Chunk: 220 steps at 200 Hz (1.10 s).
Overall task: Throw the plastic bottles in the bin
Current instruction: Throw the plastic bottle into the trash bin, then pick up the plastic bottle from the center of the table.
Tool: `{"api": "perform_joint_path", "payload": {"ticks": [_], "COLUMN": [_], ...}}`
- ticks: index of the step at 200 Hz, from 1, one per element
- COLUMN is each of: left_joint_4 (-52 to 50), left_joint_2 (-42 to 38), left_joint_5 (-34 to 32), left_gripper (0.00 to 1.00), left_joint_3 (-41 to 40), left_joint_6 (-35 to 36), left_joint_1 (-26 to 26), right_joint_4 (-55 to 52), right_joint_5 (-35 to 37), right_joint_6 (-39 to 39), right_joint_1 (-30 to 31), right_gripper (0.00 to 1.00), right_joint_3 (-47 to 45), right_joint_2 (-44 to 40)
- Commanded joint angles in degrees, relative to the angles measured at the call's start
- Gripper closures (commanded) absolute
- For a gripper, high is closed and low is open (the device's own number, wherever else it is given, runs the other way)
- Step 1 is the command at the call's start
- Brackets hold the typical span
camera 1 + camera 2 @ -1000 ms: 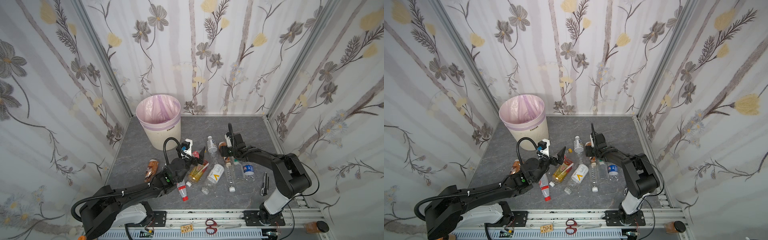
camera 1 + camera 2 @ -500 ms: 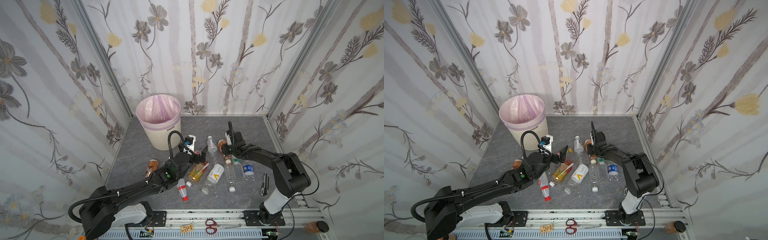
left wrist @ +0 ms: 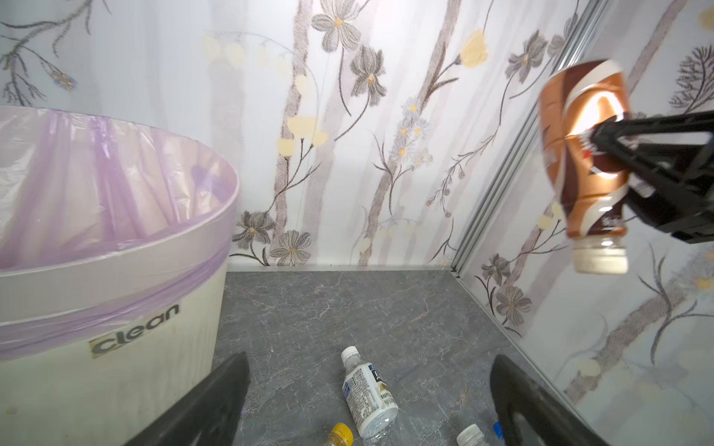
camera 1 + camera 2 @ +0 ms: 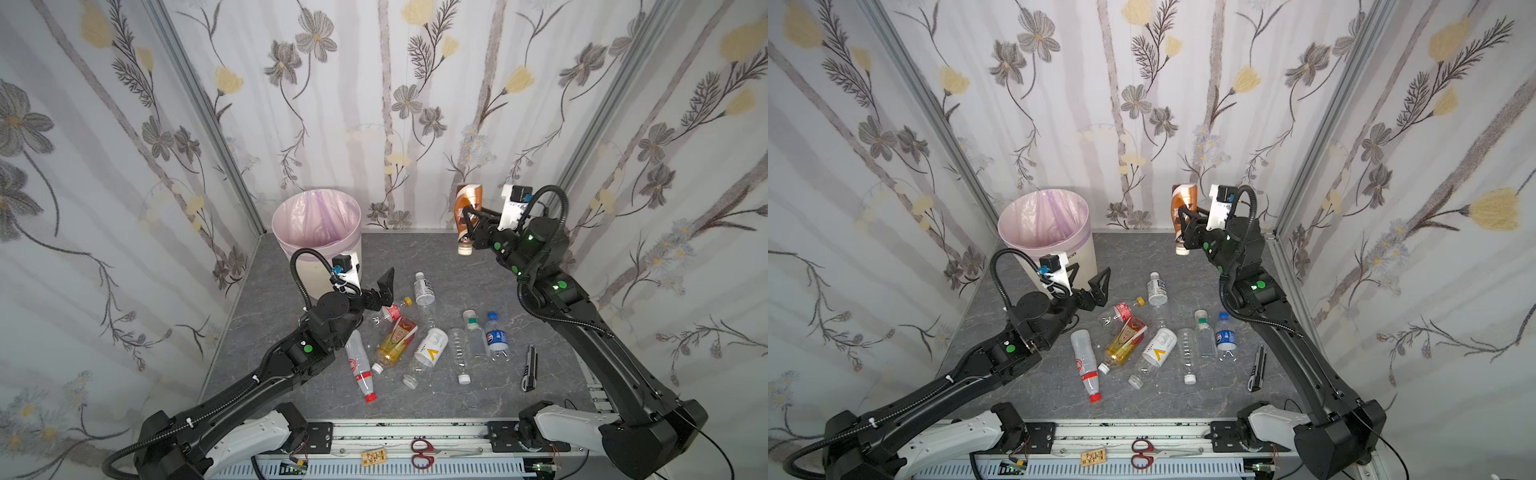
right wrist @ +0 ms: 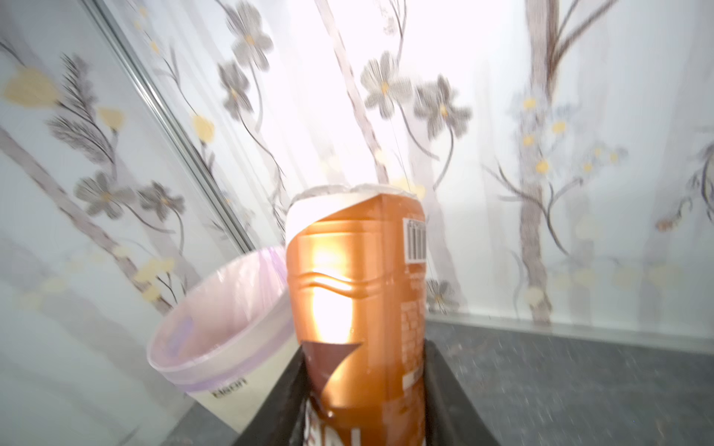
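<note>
Top views both give the same layout, so going front to back. Closest to me, on the front rail (image 4: 395, 428), there's a pair of red-handled scissors (image 4: 420, 453).

Past that, the grey desk (image 4: 436, 253) has a loose scatter of plastic bottles (image 4: 430, 351) lying on their sides. There's a red-capped bottle (image 4: 360, 368) at one end and a blue-label bottle (image 4: 496, 338) at the other. A slim dark utility knife (image 4: 531, 365) lies near the blue one, on the outer edge of the mess.

A bit farther back, the left end effector (image 4: 1087, 277) hovers over the far side of the pile, fingers spread wide and nothing between them. In the left wrist view a white-label bottle (image 3: 367, 394) lies on the desk just ahead of it.

Behind that arm the bin (image 4: 282, 239) stands in the far corner, pinkish liner folded over the rim.

Farthest back, the right end effector (image 4: 467, 220) is up in the air near the back wall, clamped on a brown bottle (image 4: 469, 197). The bottle hangs cap-down, clear of the desk and well apart from the bin, not over it. The right wrist view shows it wedged between the two fingers, with the bin off beyond it.
</note>
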Motion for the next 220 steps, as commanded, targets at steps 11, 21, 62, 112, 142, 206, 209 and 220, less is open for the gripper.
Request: {"api": "perform_joint_path", "payload": {"ticks": [11, 21, 62, 112, 142, 206, 209, 220], "left_joint_4": [-2.52, -3.09, -5.00, -5.01, -4.92, -16.78, -18.28, -24.70], "left_joint_2": [-3.94, -5.31, -10.65, -10.06, -7.18, -2.65, -1.94, 0.78], "left_joint_5": [1.57, 2.22, 4.12, 6.81, 6.40, 1.65, 0.78, -2.38], "left_gripper": [0.00, 0.00, 0.00, 0.00, 0.00, 0.00, 0.00, 0.00], "left_joint_3": [-0.30, -0.87, -4.71, -7.78, -7.24, -3.65, -3.25, -0.53], "left_joint_6": [-4.83, -6.16, -9.80, -13.47, -13.39, -16.19, -17.27, -21.04], "left_joint_1": [2.96, 4.29, 8.51, 10.68, 10.96, 13.74, 13.77, 14.48], "right_joint_4": [4.10, 2.32, -21.15, -20.13, -25.40, -12.04, -11.63, -10.02], "right_joint_5": [-0.88, -1.50, -5.09, -9.01, -6.59, 2.81, 2.78, 3.00], "right_joint_6": [3.60, 3.26, -0.11, -3.85, -5.94, -6.46, -6.28, -5.95], "right_joint_1": [4.59, 7.31, 13.74, 12.56, 11.96, 6.40, 5.92, 4.63], "right_gripper": [0.63, 0.62, 0.22, 0.00, 0.00, 0.00, 0.00, 0.00], "right_joint_3": [15.87, 25.01, 83.98, 65.05, 62.30, 17.41, 15.60, 8.32], "right_joint_2": [8.59, 15.41, 53.78, 48.21, 45.83, 17.89, 16.82, 12.70]}}
